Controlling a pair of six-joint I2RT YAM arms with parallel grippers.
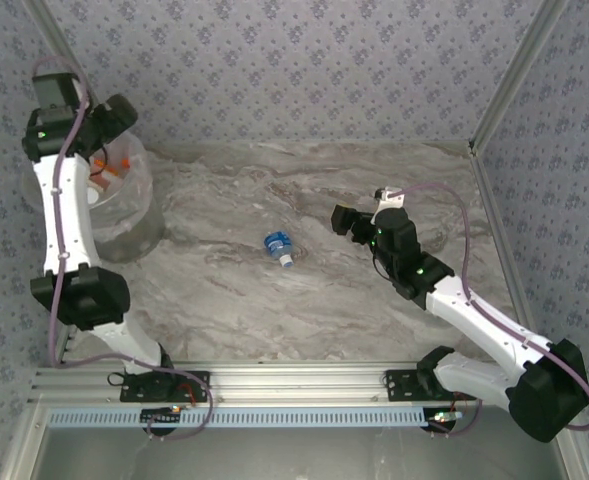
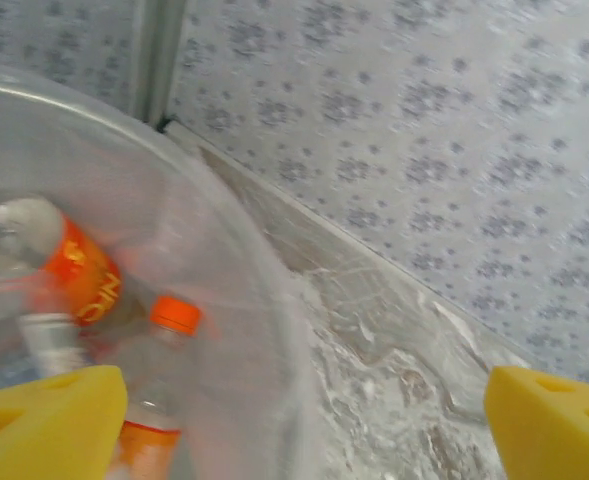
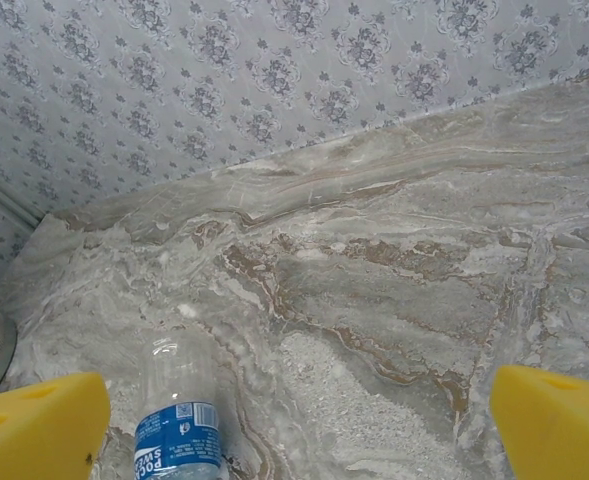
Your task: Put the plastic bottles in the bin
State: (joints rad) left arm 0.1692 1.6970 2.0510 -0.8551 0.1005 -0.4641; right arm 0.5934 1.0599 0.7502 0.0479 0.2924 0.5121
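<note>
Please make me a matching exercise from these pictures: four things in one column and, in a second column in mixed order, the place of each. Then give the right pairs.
Things:
1. blue-label bottle
2. orange-label bottles
3. left hand
4. right hand

Places:
A. open, above the bin
B. lying on the middle of the table
C. inside the bin
D. open, to the right of the blue-label bottle

Pairs: 1-B, 2-C, 3-A, 4-D

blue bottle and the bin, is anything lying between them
Nothing. In the top external view, the stretch of marble table between the blue bottle and the bin is bare.
</note>
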